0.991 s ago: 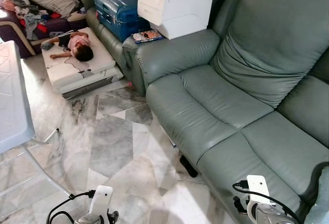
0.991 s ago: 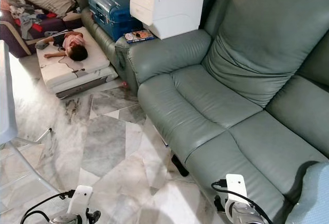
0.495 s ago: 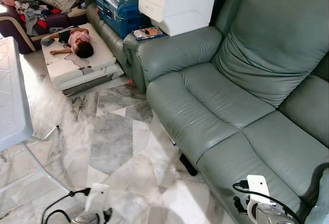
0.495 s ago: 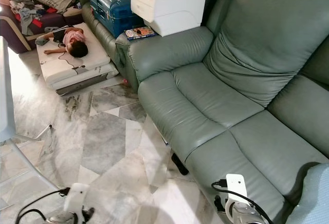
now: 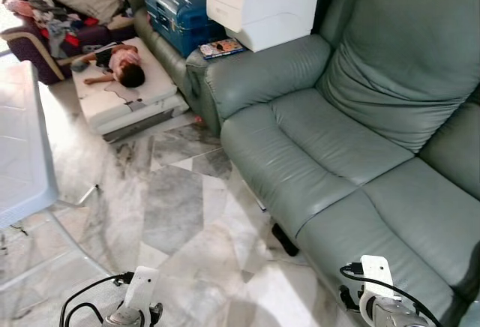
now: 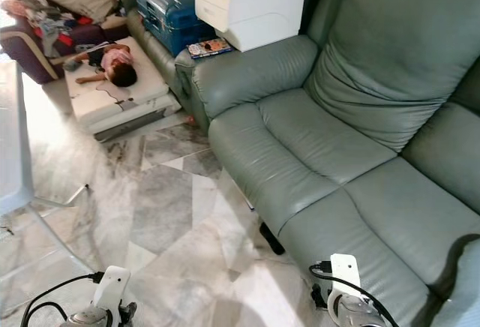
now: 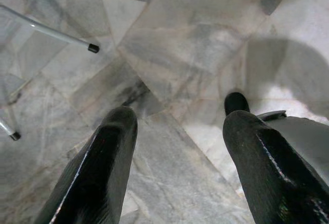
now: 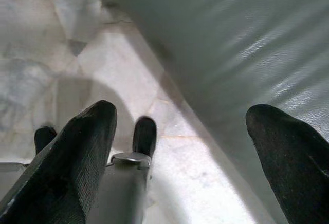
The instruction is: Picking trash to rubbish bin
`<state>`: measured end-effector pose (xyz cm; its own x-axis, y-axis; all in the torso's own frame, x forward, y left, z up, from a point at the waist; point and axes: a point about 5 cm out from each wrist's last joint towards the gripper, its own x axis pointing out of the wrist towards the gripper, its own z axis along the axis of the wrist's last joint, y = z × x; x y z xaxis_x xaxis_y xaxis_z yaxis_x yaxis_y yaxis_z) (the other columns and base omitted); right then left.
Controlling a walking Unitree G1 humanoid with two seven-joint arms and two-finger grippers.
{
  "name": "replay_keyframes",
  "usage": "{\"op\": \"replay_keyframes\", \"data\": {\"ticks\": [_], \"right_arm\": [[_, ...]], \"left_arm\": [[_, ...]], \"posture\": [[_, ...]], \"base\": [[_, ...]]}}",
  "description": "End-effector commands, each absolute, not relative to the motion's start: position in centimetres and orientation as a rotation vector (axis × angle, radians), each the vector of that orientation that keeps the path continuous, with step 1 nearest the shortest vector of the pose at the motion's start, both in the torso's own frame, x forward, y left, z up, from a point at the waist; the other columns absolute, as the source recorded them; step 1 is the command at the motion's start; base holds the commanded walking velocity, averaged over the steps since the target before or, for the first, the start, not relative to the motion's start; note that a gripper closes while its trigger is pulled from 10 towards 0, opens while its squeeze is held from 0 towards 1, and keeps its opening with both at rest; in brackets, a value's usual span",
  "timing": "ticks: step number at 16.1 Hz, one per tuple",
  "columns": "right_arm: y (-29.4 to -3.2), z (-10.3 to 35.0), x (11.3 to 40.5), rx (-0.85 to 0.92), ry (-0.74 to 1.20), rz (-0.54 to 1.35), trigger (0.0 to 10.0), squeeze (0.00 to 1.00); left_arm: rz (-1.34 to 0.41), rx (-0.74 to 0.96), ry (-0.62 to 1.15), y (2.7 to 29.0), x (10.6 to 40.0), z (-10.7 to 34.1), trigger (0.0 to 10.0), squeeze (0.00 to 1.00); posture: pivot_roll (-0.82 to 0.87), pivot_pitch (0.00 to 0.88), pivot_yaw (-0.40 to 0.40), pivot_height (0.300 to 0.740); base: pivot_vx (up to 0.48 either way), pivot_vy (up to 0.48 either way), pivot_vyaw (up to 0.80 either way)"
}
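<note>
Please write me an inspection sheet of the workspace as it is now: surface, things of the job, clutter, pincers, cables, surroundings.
Surface: marble floor, grey and white tiles.
Job's things: trash and rubbish bin, nothing seen.
Clutter: small reddish bit on the floor by the sofa corner; cannot tell what it is.
Pincers: left pincer open over the floor; right pincer open beside the sofa front, both holding nothing.
Cables: black cable looping at the left wrist; another at the right wrist.
Surroundings: green sofa; white box; blue suitcase; person lying on a mattress; white table.
</note>
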<state>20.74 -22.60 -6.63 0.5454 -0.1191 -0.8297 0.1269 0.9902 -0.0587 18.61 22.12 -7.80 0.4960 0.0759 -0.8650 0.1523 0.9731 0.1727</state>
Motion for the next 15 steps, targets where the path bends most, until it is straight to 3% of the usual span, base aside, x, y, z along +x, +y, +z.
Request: {"op": "replay_keyframes", "data": {"ticks": [1,15], "right_arm": [[-22.37,-6.82,20.5,0.025,0.99,-0.152,10.0,0.0],[-22.94,-6.65,20.55,-0.02,0.99,-0.131,10.0,0.0]], "left_arm": [[-0.036,0.26,1.066,22.81,18.4,-7.76,10.0,0.0],[-0.009,0.212,1.061,22.35,18.3,-7.92,10.0,0.0]], "posture": [[0.11,0.021,0.096,0.74],[0.09,0.037,0.046,0.74]], "base": [[0.0,0.0,0.0],[0.0,0.0,0.0]]}}
